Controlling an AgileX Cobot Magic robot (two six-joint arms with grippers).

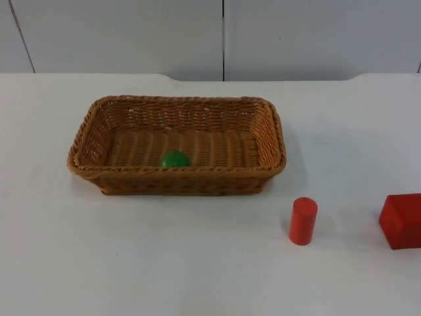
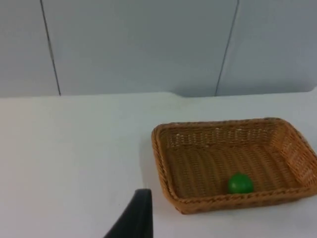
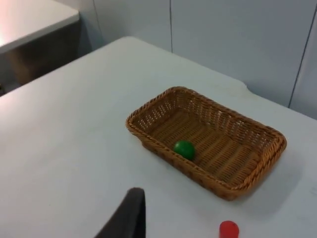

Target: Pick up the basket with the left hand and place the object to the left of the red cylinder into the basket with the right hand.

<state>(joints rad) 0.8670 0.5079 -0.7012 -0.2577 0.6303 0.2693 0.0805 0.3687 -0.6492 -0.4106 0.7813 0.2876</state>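
Note:
A brown wicker basket (image 1: 177,170) stands on the white table, left of centre. A green ball (image 1: 175,159) lies inside it against the front wall. The red cylinder (image 1: 303,220) stands upright in front of the basket's right end. My left gripper (image 2: 140,214) waits well back from the basket (image 2: 237,199), off its left end, with the ball (image 2: 240,183) in sight. My right gripper (image 3: 130,215) also hangs high and far from the basket (image 3: 168,152), with the ball (image 3: 184,149) and the cylinder's top (image 3: 229,230) ahead of it. Neither gripper touches anything.
A red cube (image 1: 401,220) sits to the right of the cylinder, at the table's right edge. The grey partition wall (image 1: 223,36) closes off the far side. A second table top (image 3: 29,20) lies beyond a gap past the table.

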